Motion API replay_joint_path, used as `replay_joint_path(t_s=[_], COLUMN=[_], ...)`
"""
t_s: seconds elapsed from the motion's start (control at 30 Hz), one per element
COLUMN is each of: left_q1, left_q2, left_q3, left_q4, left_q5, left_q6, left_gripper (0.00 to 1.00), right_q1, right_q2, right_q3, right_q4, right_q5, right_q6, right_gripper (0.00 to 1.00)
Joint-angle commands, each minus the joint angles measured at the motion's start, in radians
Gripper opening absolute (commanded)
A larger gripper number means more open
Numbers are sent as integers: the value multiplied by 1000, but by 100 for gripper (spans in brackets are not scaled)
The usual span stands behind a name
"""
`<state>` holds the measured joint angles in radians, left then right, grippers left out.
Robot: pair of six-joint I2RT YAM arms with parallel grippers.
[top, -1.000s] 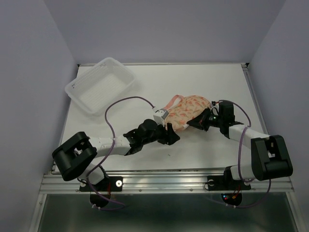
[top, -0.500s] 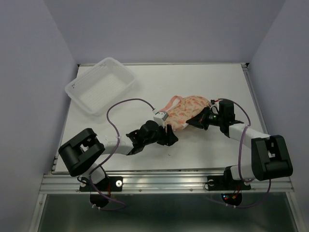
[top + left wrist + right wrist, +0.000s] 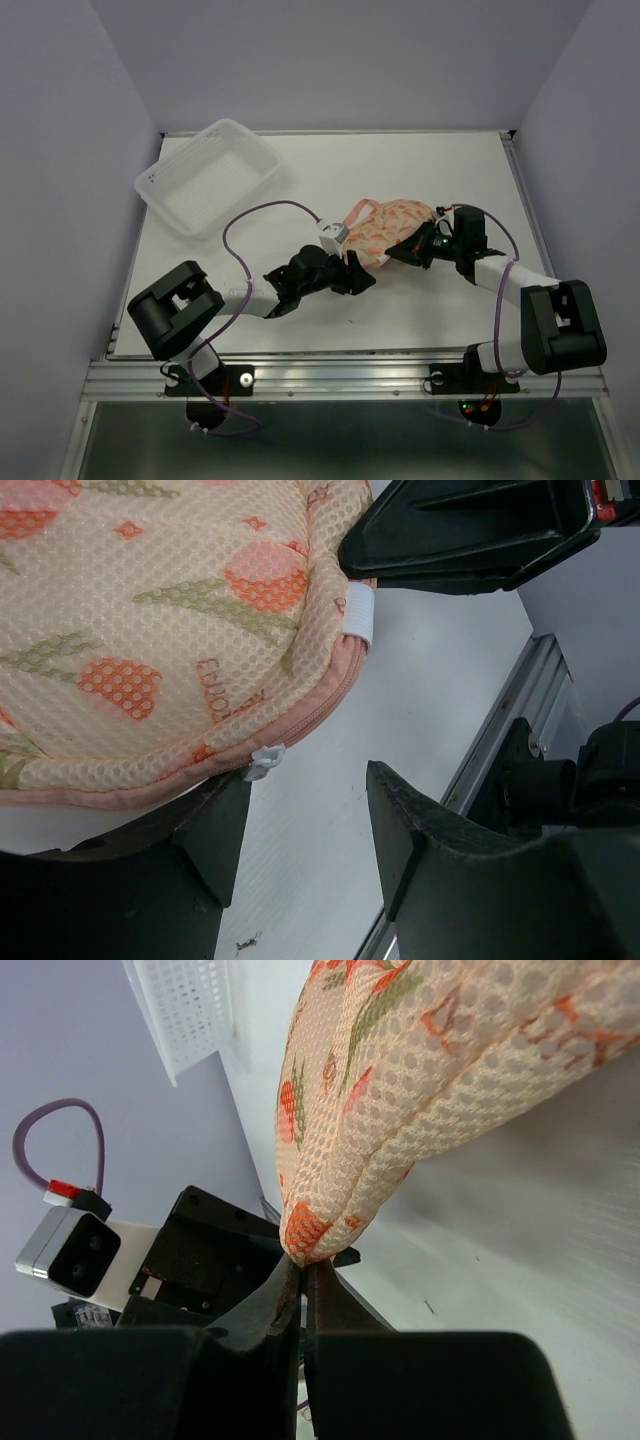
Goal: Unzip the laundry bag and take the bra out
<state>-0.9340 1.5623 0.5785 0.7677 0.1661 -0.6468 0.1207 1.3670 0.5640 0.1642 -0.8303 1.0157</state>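
Observation:
The laundry bag (image 3: 390, 228), cream-peach with orange prints and pink zip edging, lies mid-table. It fills the top of the left wrist view (image 3: 170, 630), and its white zip pull (image 3: 264, 761) hangs at its edge. My left gripper (image 3: 358, 281) is open at the bag's near-left edge; one finger (image 3: 215, 825) sits just below the pull, the other (image 3: 400, 830) to its right, apart from it. My right gripper (image 3: 413, 252) is shut on the bag's edge (image 3: 305, 1245), pinching a fold of mesh. The bra is hidden.
A white perforated basket (image 3: 207, 176) stands at the far left of the table. The table's metal front rail (image 3: 500, 740) runs well clear of my left gripper. A purple cable (image 3: 262, 212) loops above the left arm.
My left gripper has crept slightly toward the bag's near edge. The right gripper and the bag have stayed put.

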Motion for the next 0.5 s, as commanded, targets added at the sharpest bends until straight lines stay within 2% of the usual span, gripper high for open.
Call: replay_joint_path(t_s=[0.0, 0.47], left_q1=[1, 1], left_q2=[-5, -22], left_q3=[32, 11], left_q4=[97, 105], left_q5=[21, -8], left_q6=[-20, -39], left_gripper=[59, 8], right_q1=[-1, -1], right_q2=[-36, -22], right_q3=[25, 17], right_q4=[23, 24], right_q5=[-44, -44], right_q6=[9, -3], right_gripper=[3, 3])
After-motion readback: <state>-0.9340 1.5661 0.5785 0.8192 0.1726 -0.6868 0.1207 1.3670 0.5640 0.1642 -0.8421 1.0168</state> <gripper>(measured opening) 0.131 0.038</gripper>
